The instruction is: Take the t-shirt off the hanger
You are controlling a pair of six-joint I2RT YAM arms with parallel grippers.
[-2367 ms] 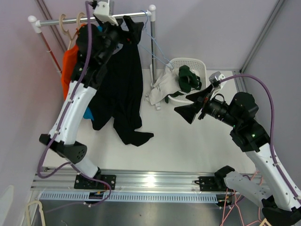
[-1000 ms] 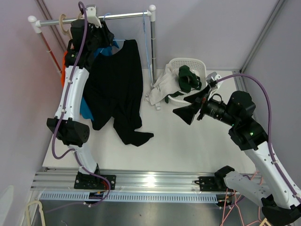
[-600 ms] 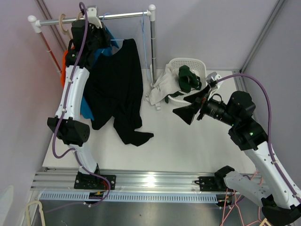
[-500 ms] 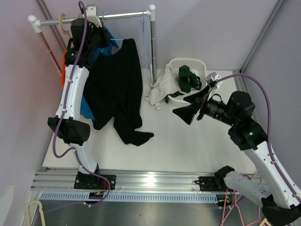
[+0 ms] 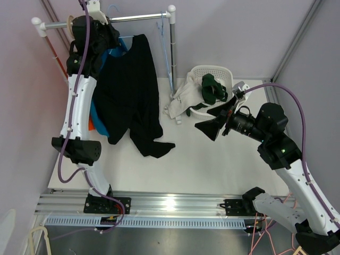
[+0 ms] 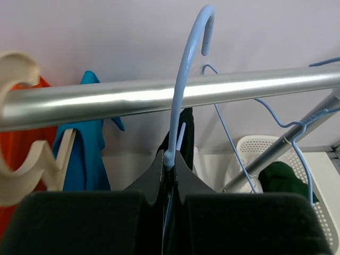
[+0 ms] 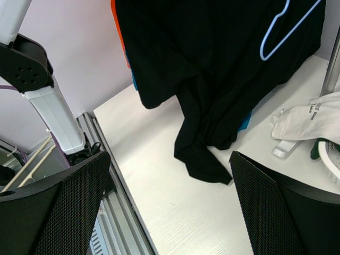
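Observation:
A black t-shirt [image 5: 130, 90] hangs from a light blue hanger [image 6: 183, 79] near the middle of the metal rail [image 5: 143, 17]. The shirt's lower end lies crumpled on the white table [image 5: 212, 164]. My left gripper [image 5: 103, 33] is up at the rail, shut on the hanger's neck just below the hook [image 6: 170, 159]. The hook reaches up above the rail. My right gripper [image 5: 212, 121] hovers open over the table's middle, to the right of the shirt, with nothing in it. In the right wrist view the shirt [image 7: 212, 69] fills the upper part, beyond my open right gripper [image 7: 170, 202].
A white basket [image 5: 226, 74] holding a green garment [image 5: 212, 87] stands at the back right, with a white cloth [image 5: 183, 98] draped over its left side. Spare blue wire hangers [image 5: 166, 42] hang by the rail's right post. Wooden hangers [image 5: 71, 24] with orange and blue clothes hang at left.
My left gripper has moved down and to the left and shut on the hanger's neck. The black t-shirt shifted with it. My right arm has stayed still.

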